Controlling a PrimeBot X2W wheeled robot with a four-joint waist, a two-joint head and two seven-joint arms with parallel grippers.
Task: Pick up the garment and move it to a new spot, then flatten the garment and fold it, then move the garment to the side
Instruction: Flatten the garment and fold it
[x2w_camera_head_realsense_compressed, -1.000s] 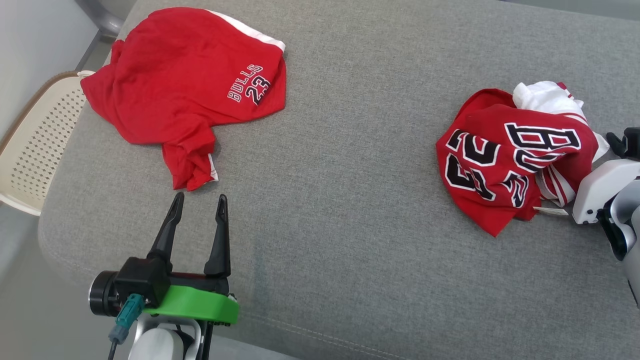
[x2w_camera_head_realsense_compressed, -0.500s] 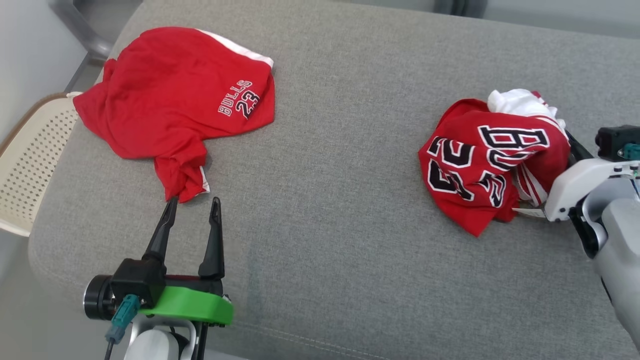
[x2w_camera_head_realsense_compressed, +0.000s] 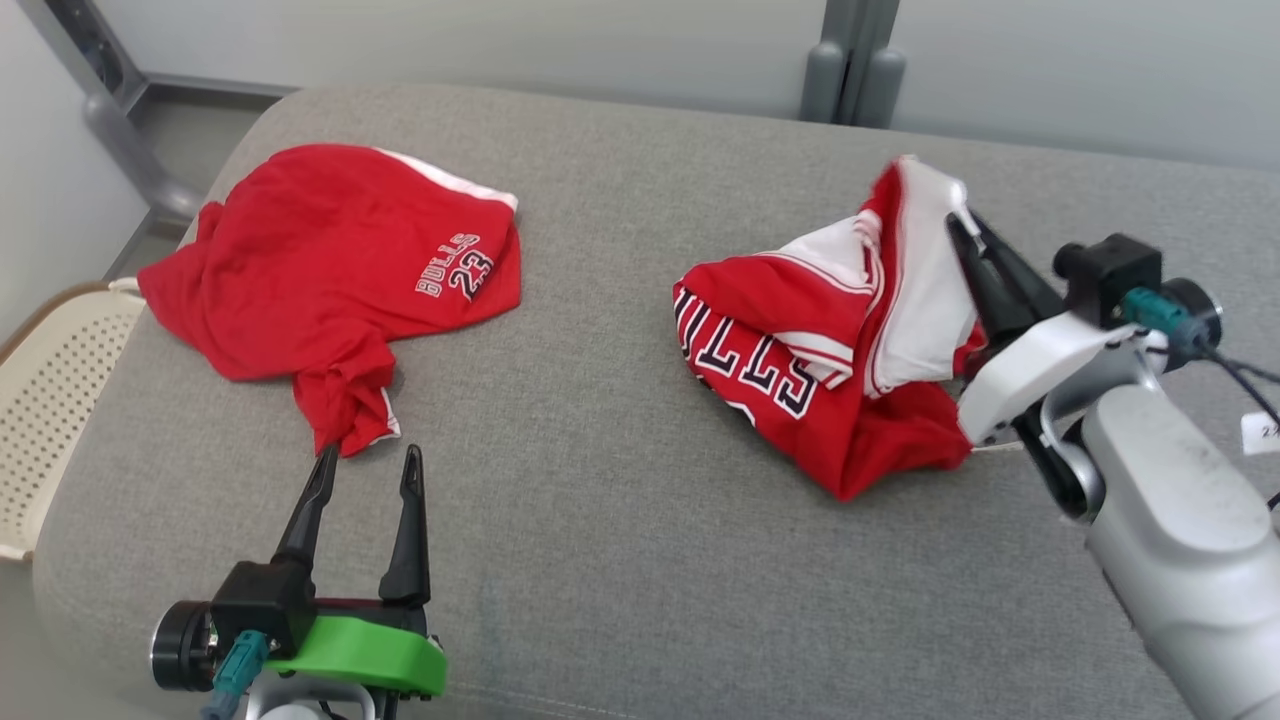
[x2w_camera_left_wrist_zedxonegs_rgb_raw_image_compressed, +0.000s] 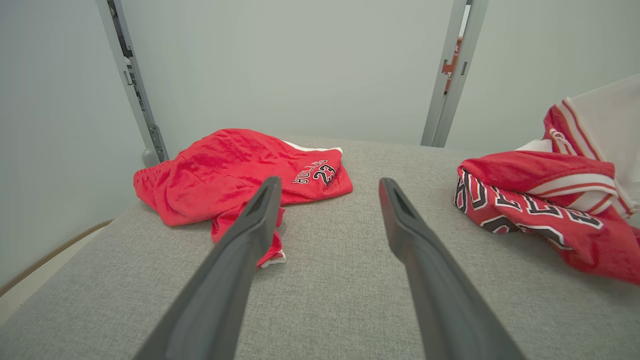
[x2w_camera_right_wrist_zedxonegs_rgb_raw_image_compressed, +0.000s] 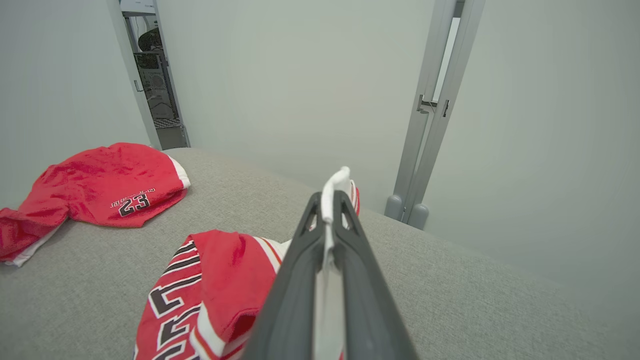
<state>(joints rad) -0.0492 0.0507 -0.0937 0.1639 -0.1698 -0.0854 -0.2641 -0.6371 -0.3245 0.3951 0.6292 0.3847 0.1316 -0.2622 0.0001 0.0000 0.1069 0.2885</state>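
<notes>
On the right of the grey cushion (x2w_camera_head_realsense_compressed: 620, 520), the right fingers (x2w_camera_head_realsense_compressed: 1000, 280) are pressed together on a white edge of the red jersey (x2w_camera_head_realsense_compressed: 800, 370). They hold that edge raised while the rest lies crumpled on the cushion. The left fingers (x2w_camera_head_realsense_compressed: 305, 510) stand wide and empty, near a second red garment (x2w_camera_head_realsense_compressed: 330, 260). This looks like the pick-up-and-move step. Next, the jersey needs carrying to bare cushion and spreading flat. Whether collar, armhole or hem is pinched is hard to tell, and the lettering is partly folded under.
</notes>
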